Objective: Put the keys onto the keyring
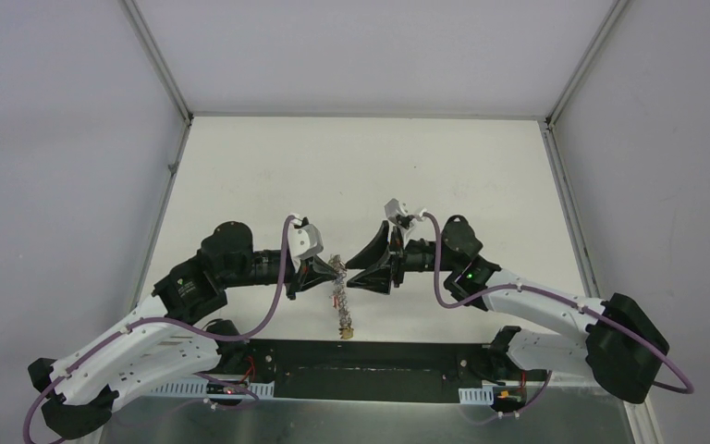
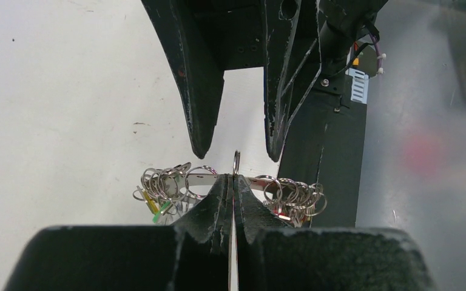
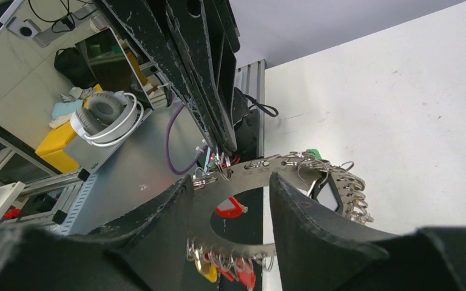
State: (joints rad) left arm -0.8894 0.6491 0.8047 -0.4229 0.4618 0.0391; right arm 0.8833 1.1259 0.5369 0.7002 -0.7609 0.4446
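A white table (image 1: 361, 166) was seen, bounded left and right by metal rails (image 1: 167, 194). Faint dark scuffs (image 2: 139, 124) were noted on its surface. A black base plate (image 1: 370, 370) was laid along the near edge, with both arm bases mounted at it. The keyring (image 1: 339, 282) was held over the near-middle; contact of its hanging lower end with the surface could not be told.

The keyring (image 1: 338, 282) is hanging over the table (image 1: 361, 176) near the middle of its near edge, just ahead of the arm bases. The left gripper (image 1: 322, 274) is meeting it from the left, pinching a small ring on its band. The right gripper (image 1: 351, 275) is facing it from the right, fingers (image 3: 315, 230) open just short of the band.
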